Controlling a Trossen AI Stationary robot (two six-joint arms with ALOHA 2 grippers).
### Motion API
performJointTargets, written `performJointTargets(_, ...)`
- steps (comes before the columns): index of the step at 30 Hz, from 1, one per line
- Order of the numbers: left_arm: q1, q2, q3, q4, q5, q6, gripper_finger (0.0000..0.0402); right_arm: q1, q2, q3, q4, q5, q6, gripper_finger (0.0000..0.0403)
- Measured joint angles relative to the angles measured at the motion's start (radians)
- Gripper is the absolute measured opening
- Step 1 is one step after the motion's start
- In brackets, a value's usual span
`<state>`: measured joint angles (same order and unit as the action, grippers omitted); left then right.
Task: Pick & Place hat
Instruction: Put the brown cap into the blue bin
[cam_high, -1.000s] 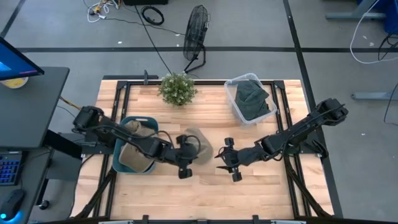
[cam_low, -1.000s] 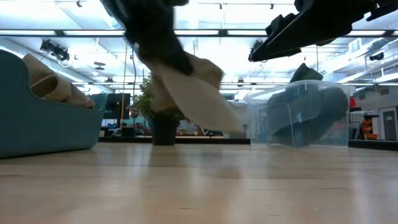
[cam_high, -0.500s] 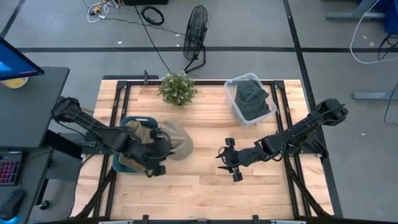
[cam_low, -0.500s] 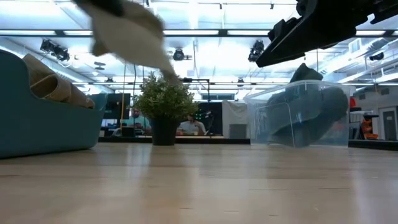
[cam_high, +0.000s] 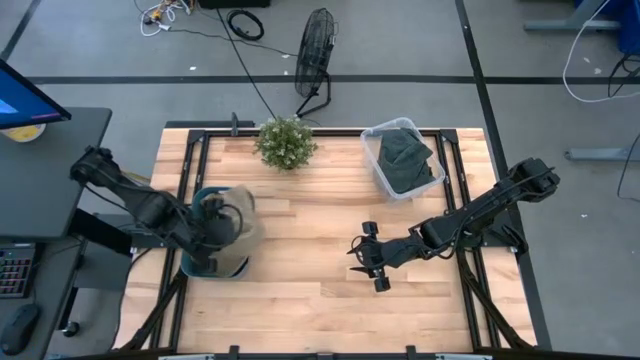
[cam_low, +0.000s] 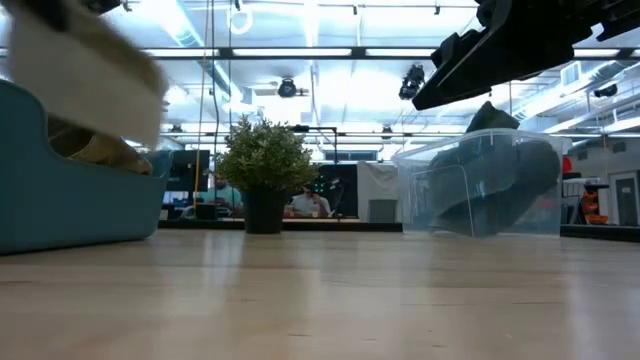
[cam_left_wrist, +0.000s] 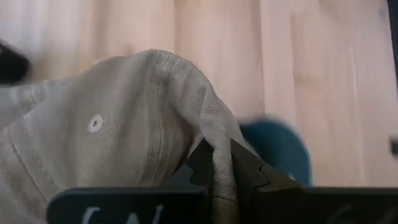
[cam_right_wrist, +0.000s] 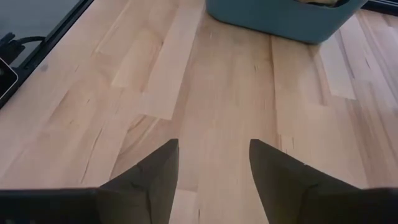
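Note:
A tan cap (cam_high: 238, 212) hangs from my left gripper (cam_high: 215, 222) over the teal bin (cam_high: 214, 268) at the table's left side. In the low view the cap (cam_low: 85, 60) is a blur above the bin (cam_low: 70, 205), and another tan cap (cam_low: 95, 148) lies inside the bin. The left wrist view shows the cap's crown (cam_left_wrist: 112, 130), with the bin (cam_left_wrist: 277, 149) below it. My right gripper (cam_high: 362, 256) hovers open over the middle of the table and touches nothing; its fingers (cam_right_wrist: 155, 174) stand apart over bare wood. My left gripper (cam_left_wrist: 222, 163) is shut on the tan cap, pinching a raised fold of its cloth (cam_left_wrist: 214, 140) between the two fingers. The cap is lifted clear, and its crown hangs slack beside the fingers over the teal bin.
A clear bin (cam_high: 402, 160) holding dark green caps stands at the far right of the table, and a potted plant (cam_high: 285, 142) at the far edge. The wood between the bins and toward the near edge is bare. A fan stands on the floor beyond the table.
My left gripper has carried the tan cap from the middle of the table toward the left edge and upward, and it now hangs over the teal bin. The hold has stayed shut.

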<state>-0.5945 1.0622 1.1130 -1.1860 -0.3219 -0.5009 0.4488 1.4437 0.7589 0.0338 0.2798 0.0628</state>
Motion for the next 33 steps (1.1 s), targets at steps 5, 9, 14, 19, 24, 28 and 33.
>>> performJointTargets(5, -0.011, -0.006, 0.0, -0.112, 0.117, 0.011, 0.0027, -0.001, 0.0, 0.0, 0.0, 0.0, -0.012, 0.02)
performJointTargets(9, -0.016, -0.006, 0.002, -0.143, 0.197, 0.085, 0.0024, -0.002, 0.0, 0.0, 0.0, 0.0, -0.031, 0.02)
performJointTargets(14, -0.016, -0.005, 0.002, -0.201, 0.245, 0.059, 0.0025, -0.008, 0.0, 0.0, 0.0, 0.0, -0.032, 0.02)
performJointTargets(19, -0.011, -0.003, -0.009, -0.178, 0.269, 0.016, 0.0025, -0.009, 0.0, 0.0, -0.001, 0.0, -0.026, 0.02)
performJointTargets(24, -0.011, -0.003, -0.089, -0.077, 0.31, 0.014, 0.0027, -0.009, 0.0, 0.0, -0.002, 0.0, -0.018, 0.02)
performJointTargets(28, -0.01, -0.002, -0.188, 0.019, 0.334, -0.002, 0.003, -0.009, 0.0, 0.0, -0.005, 0.0, -0.018, 0.02)
performJointTargets(33, 0.013, -0.002, -0.252, 0.034, 0.297, -0.262, 0.0052, -0.009, 0.0, 0.0, -0.006, 0.0, -0.023, 0.02)
